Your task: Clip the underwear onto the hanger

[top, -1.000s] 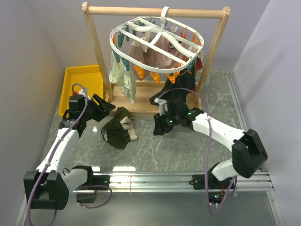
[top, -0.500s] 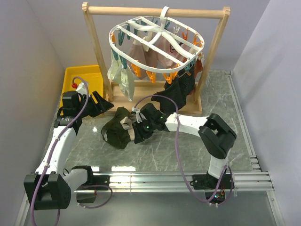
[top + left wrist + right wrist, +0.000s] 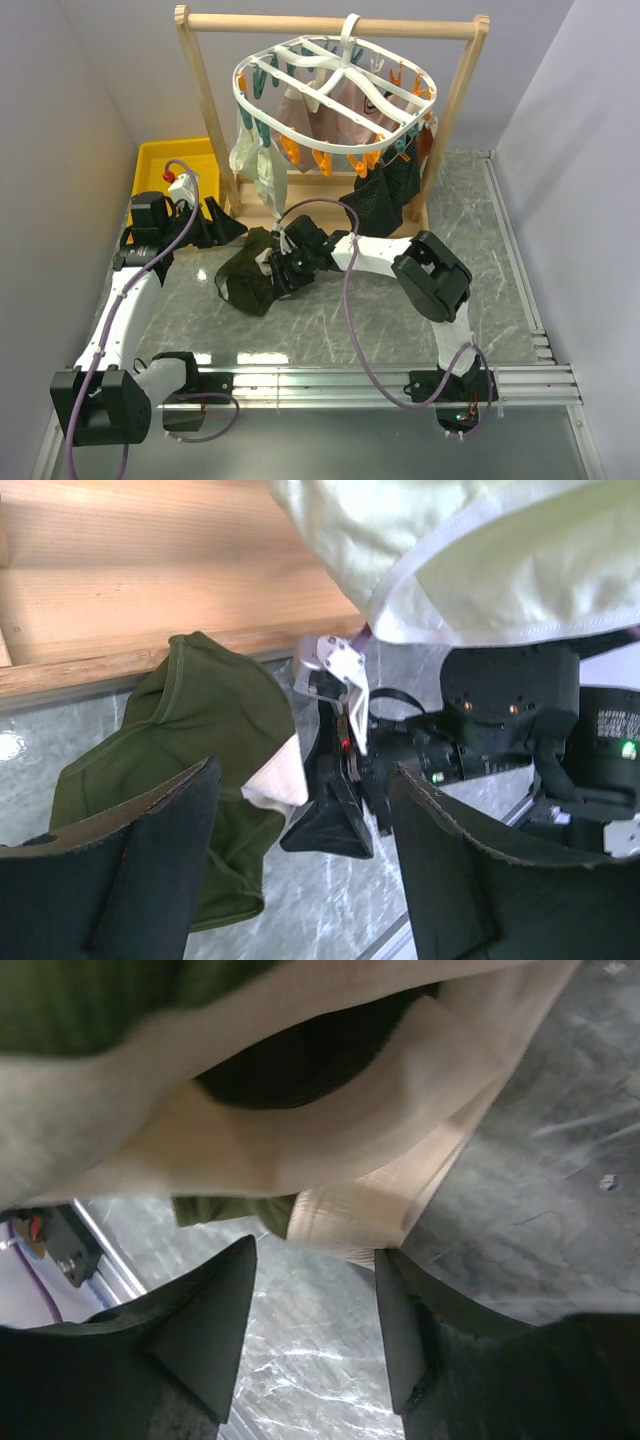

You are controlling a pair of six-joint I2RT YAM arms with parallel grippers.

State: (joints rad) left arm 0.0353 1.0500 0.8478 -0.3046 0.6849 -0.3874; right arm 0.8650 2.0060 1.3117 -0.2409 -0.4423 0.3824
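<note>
The olive-green underwear with a pale beige waistband lies crumpled on the marble table, left of centre. It also shows in the left wrist view and the right wrist view. The white oval hanger with orange and teal clips hangs from the wooden rail, several garments clipped on it. My right gripper is open, low at the waistband's right edge; its fingers straddle bare table just short of the band. My left gripper is open, above the underwear's far left side, empty.
A wooden rail frame stands at the back with a base board. A yellow tray sits at the back left. A black ribbed garment and a pale garment hang from the hanger.
My right arm has swung left from the black garment to the underwear, and its gripper now sits at the waistband. My left gripper has risen slightly.
</note>
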